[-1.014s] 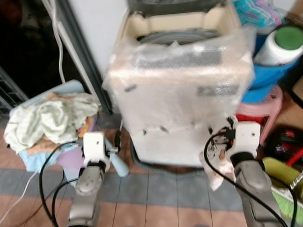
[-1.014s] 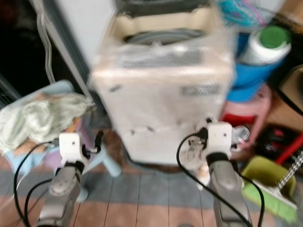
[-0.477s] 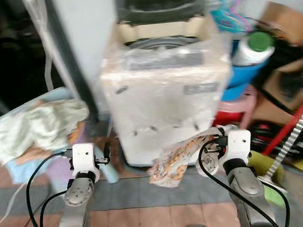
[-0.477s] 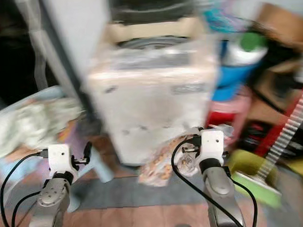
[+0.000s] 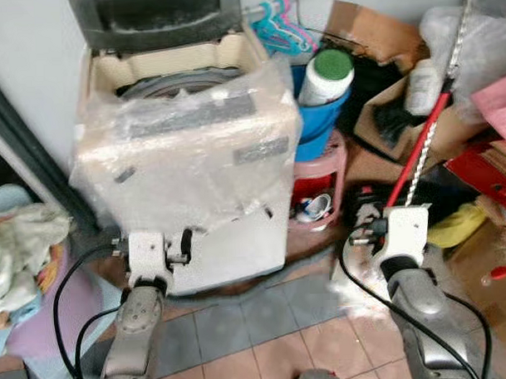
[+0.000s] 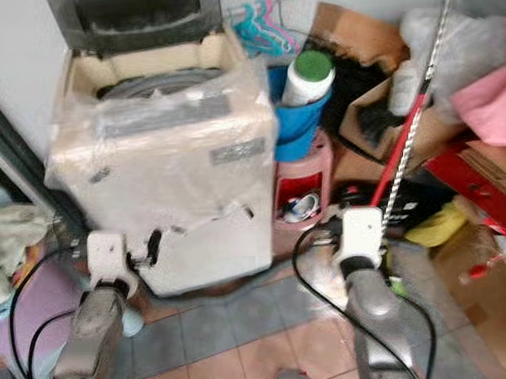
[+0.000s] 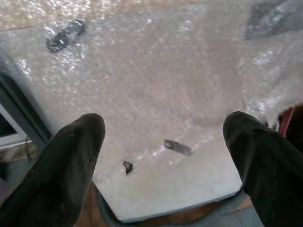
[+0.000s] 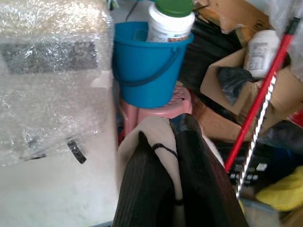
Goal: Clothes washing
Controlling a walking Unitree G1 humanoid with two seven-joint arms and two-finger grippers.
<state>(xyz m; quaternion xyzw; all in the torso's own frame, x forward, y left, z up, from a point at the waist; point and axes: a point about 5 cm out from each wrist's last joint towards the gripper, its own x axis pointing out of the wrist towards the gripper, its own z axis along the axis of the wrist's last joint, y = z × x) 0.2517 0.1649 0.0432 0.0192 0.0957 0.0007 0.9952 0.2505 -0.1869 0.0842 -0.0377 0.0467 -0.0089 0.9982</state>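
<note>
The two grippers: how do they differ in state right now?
The left gripper has its fingers spread wide and holds nothing, while the right gripper is shut on a pale cloth. The left gripper faces the bubble-wrapped washing machine; the right gripper points toward the blue bucket on the pink stool. Both have black fingers.

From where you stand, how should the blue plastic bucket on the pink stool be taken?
Grip the blue plastic bucket by its dark bail handle, which hangs down its front wall, coming from the front. The white bottle with green cap fills its mouth, so the rim is awkward.
</note>
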